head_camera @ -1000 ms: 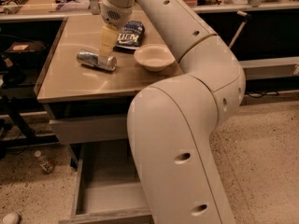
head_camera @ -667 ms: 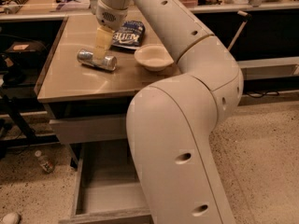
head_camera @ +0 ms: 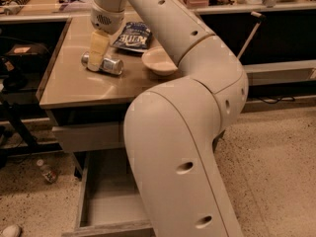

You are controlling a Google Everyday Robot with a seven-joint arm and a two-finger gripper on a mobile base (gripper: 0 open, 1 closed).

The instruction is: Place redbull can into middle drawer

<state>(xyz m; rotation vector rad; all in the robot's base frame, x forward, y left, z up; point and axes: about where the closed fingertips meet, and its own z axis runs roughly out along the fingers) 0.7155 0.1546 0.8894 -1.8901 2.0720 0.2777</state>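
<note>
My gripper [head_camera: 98, 51] stands low over the left end of the slim, shiny silver metal redbull can [head_camera: 109, 64]. The can lies on its side on the brown tabletop [head_camera: 74, 85], left of the pale shallow bowl [head_camera: 159, 62] and well apart from the wide grey wooden middle drawer [head_camera: 106, 197] standing open below; whether my jaws are wide or narrow cannot be told. I judge the can light, stiff yet dentable, smooth and apt to roll, so I should take it across the mid-body, square to its long axis, with a moderate squeeze.
</note>
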